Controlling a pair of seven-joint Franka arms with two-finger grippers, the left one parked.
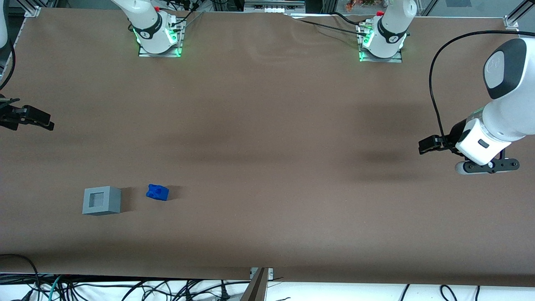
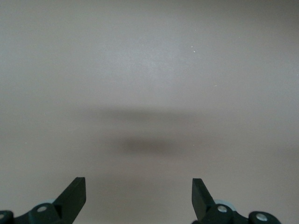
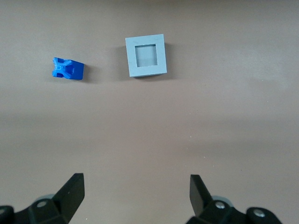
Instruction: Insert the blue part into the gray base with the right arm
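- Lying on the brown bench [image 1: 267, 138] toward the working arm's end, the blue part [image 1: 157, 192] stands upright just beside the gray base [image 1: 102, 200], with a strip of bare bench between them so the two do not touch.
- The gray base is a light gray cube standing flat on the bench; its square recess [image 3: 145, 55] faces upward and nothing sits in it.
- The blue part [image 3: 67, 69] is much smaller than the gray base [image 3: 145, 56], and its lumpy end shows a moulded cross-like pattern in the right wrist view.
- Both pieces lie at about the same distance from the front camera, the blue part being the one closer to the middle of the bench.
- The right arm's jaws [image 1: 26, 117] hang at the working arm's edge of the bench, farther from the front camera than both pieces and well apart from them.
- Seen from the right wrist, the jaws [image 3: 135, 193] stand wide apart with only bare bench between the two black fingertips [image 3: 74, 189]; they hold nothing.
- The jaws are raised above the bench, looking down on both pieces.
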